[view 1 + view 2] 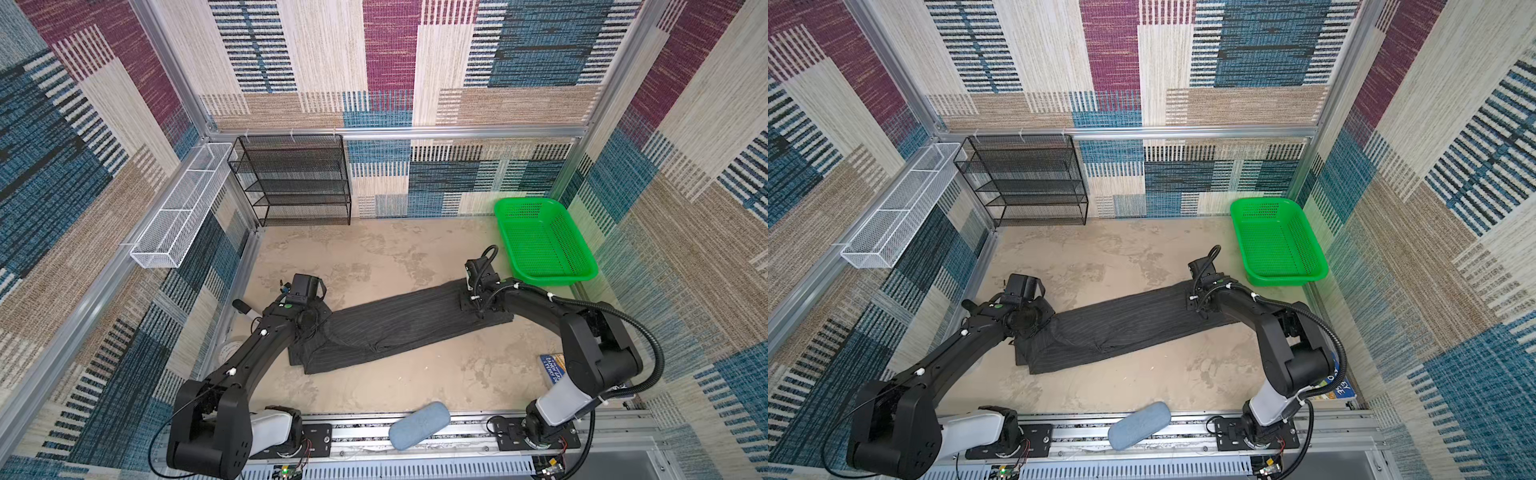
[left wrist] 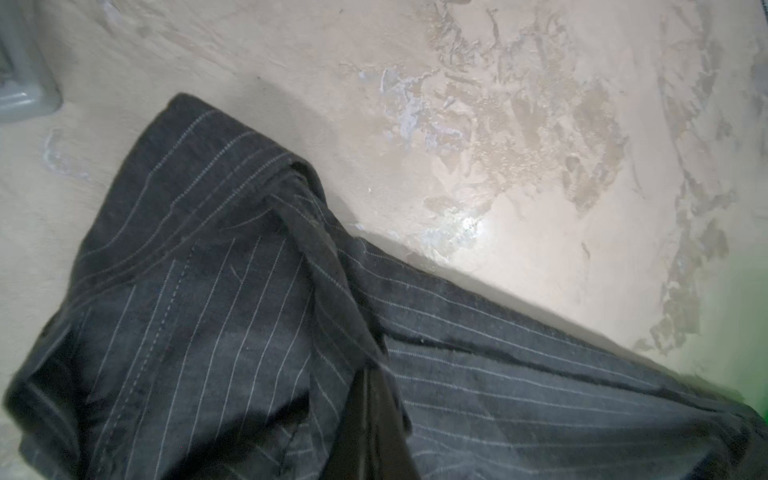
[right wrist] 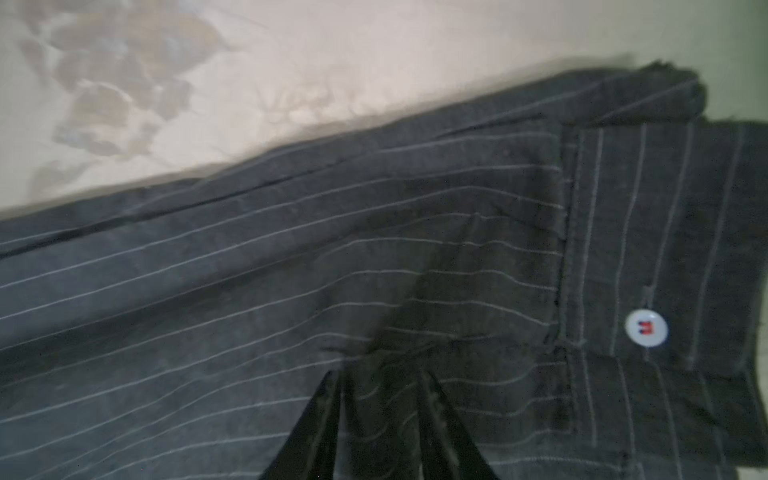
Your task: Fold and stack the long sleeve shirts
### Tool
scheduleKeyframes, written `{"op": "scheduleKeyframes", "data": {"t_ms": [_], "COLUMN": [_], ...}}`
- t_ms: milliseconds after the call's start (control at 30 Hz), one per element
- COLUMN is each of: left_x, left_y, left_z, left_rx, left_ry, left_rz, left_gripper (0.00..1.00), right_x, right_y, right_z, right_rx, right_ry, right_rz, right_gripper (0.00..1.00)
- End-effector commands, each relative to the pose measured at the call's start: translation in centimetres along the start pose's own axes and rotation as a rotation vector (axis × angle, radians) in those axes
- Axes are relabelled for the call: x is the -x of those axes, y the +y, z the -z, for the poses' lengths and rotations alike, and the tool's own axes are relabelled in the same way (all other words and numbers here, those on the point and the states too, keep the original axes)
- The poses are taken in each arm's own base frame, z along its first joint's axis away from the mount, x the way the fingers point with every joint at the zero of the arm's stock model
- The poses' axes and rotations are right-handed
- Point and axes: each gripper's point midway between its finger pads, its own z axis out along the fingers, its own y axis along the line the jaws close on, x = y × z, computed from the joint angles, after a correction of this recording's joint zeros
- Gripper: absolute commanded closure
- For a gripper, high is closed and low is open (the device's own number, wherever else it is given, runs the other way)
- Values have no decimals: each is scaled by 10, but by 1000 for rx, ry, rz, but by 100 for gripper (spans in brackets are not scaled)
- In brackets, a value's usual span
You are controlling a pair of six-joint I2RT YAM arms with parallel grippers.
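1. So, the shirt (image 1: 399, 328) lies on the surface (image 1: 374, 257) as one long narrow band, running from beside my left arm across to just short of the basket (image 1: 544, 241); its sides and sleeves look already turned in
2. My left hand (image 2: 370, 419) sits at the left end, clamped shut on a ridge of cloth that rises up to it; that end looks lumpy, with layers bunched rather than flat
3. My right hand (image 3: 382, 428) is down on the far end, near a cuff with a white button (image 3: 646, 328); its fingers (image 3: 316, 428) stand a little apart with puckered cloth between them, and whether they truly grip it or only press on it I cannot tell
4. Done, as I judge it: the lengthwise folds
5. Left to do: bring one end over the other, probably more than once, to make a compact packet, then flatten the bunched part
6. Stacking has not begun: I see only this one shirt, no pile anywhere, and the basket is empty
7. My worry is the loose layers at the left end slipping apart when the ends are lifted
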Motion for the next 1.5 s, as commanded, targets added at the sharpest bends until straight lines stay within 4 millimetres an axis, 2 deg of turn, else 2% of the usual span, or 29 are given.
{"op": "scheduleKeyframes", "data": {"t_ms": [0, 100, 167, 233, 400, 500, 567, 633, 733, 867, 967, 1067, 1133, 1200, 1300, 1467], "left_x": [-3, -2, -3, -6, -15, -22, -30, -40, -52, -57, -57, -57, -53, -47, -33, 2], "left_y": [15, 26, 24, 18, -13, -41, -57, -63, -50, 1, 31, 46, 48, 42, 23, -27], "left_z": [10, 19, 26, 31, 36, 26, 12, -3, -21, -35, -42, -52, -59, -65, -74, -93], "left_rx": [44, 71, 46, 3, -116, -187, -201, -185, -132, 29, 112, 161, 179, 187, 186, 154], "left_ry": [-14, -45, -48, -37, -20, 3, 40, 80, 92, 34, 9, 12, 18, 22, 27, 20], "left_rz": [18, 33, 47, 77, 101, 90, 71, 58, 71, 80, 81, 82, 74, 54, 13, -67], "left_gripper": [98, 98, 98, 98, 99, 99, 100, 100, 100, 100, 100, 100, 100, 100, 100, 100], "right_x": [1, -2, 2, 11, 34, 39, 40, 38, 37, 37, 33, 25, 15, 5, -8, -25], "right_y": [-9, -19, -18, -15, -11, -12, -15, -16, -16, -14, -19, -25, -29, -30, -32, -28], "right_z": [-16, -24, -20, -10, 27, 36, 33, 27, 19, 7, -4, -15, -24, -30, -33, -29], "right_rx": [4, -25, -21, -6, 16, 9, -1, 7, 18, 38, 28, 13, 1, -3, -7, 25], "right_ry": [7, 25, 18, -3, -82, -100, -101, -88, -80, -70, -47, -21, 15, 48, 79, 115], "right_rz": [1, 6, 13, 11, 7, 19, 24, 17, 4, 2, -4, -9, -10, -14, -31, -86], "right_gripper": [66, 65, 63, 62, 59, 58, 58, 58, 58, 58, 59, 59, 60, 61, 62, 62]}}
